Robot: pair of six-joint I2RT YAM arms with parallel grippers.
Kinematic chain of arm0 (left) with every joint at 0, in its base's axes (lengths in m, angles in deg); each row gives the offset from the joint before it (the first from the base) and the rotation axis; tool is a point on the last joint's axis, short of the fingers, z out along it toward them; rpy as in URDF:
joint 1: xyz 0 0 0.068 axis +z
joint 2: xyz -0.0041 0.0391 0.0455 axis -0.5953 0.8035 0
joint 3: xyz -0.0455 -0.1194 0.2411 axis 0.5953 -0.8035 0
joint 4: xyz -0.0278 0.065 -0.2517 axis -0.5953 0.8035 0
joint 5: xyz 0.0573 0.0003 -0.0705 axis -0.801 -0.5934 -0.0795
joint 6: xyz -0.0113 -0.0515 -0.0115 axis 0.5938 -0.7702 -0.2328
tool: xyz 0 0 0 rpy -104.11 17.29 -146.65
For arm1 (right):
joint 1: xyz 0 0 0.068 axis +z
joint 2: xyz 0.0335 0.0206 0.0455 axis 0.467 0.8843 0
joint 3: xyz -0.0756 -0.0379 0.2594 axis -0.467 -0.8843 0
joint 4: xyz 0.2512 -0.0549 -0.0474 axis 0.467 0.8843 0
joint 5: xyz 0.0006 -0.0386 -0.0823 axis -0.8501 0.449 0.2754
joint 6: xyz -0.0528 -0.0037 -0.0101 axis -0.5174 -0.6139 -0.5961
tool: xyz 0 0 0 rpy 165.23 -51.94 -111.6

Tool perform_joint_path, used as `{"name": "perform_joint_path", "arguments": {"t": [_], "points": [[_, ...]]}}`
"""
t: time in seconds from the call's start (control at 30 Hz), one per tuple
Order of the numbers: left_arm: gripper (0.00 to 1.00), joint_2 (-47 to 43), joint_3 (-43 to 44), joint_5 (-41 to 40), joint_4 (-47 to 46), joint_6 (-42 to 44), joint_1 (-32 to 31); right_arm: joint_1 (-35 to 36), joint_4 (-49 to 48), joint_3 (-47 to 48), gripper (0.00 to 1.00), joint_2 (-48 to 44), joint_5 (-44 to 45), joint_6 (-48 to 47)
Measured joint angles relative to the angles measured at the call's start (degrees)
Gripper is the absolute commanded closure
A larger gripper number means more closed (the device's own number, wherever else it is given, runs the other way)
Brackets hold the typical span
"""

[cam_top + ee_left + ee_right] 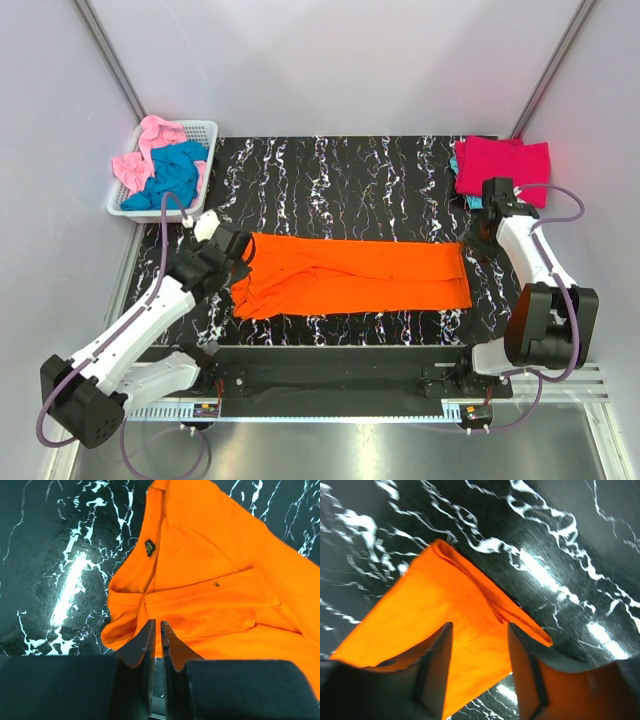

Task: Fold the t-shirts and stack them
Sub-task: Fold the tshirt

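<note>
**Orange shirt stretched long, a gripper at each end**

The orange t-shirt (350,275) lies folded into a long band on the marbled table (350,170). At its left end, the left gripper (156,640) has its fingers nearly together with a thin slit between. No cloth is caught there. At its right end, the right gripper (480,665) is spread over the corner, pinching nothing; from above, the corner shows beside it. Beyond that end lies a folded crimson-pink t-shirt (505,165), with a teal cloth edge (463,197) showing from under it. Beyond the left end, a white basket (200,128) holds a bunched teal t-shirt (175,172) and a light pink t-shirt (150,135).
</note>
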Motion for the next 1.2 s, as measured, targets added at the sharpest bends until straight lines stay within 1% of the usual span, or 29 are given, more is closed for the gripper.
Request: {"name": "perform_joint_path", "arguments": {"t": [0.1, 0.17, 0.23, 0.33, 0.4, 0.5, 0.7, 0.8, 0.93, 1.1, 1.2], "points": [[0.88, -0.50, -0.04, -0.28, 0.20, -0.59, 0.00, 0.00, -1.97, 0.00, 0.58, -1.25, -1.60, -0.63], [0.88, 1.22, 0.04, 0.66, -0.66, 0.26, 0.00, 0.00, -3.61, -0.07, 0.62, -1.29, -4.17, -1.31], [0.88, 4.87, 0.76, 2.75, -1.68, 1.40, -0.02, -0.02, -5.33, -0.26, 0.62, -1.03, -8.15, -2.10], [0.86, 11.91, 2.36, 7.17, -4.94, 3.26, -0.02, 0.09, -7.76, -0.22, 0.69, 0.70, -14.62, -3.65], [0.86, 15.47, 3.15, 9.75, -7.48, 4.31, 0.09, 1.05, -8.85, -0.15, 0.70, 2.86, -17.86, -5.14], [0.85, 19.32, 3.96, 13.68, -11.56, 5.73, 1.07, 5.01, -9.29, -0.04, 0.70, 4.98, -20.15, -7.19], [0.79, 27.36, 4.37, 24.44, -21.40, 8.83, 9.14, 15.47, -9.73, 1.49, 0.70, 5.88, -23.32, -9.05], [0.76, 32.02, 6.12, 28.02, -23.74, 10.29, 11.06, 17.86, -10.05, 2.23, 0.70, 7.23, -24.52, -9.16], [0.72, 38.01, 8.66, 33.99, -28.52, 11.54, 11.72, 21.00, -10.12, 3.80, 0.72, 10.16, -24.87, -9.11], [0.71, 39.80, 9.40, 38.51, -31.17, 11.76, 11.76, 25.18, -10.54, 6.08, 0.73, 13.57, -25.31, -8.85], [0.71, 40.96, 10.40, 40.35, -32.44, 11.85, 11.80, 25.92, -10.69, 6.23, 0.73, 14.43, -25.29, -8.61]]}}
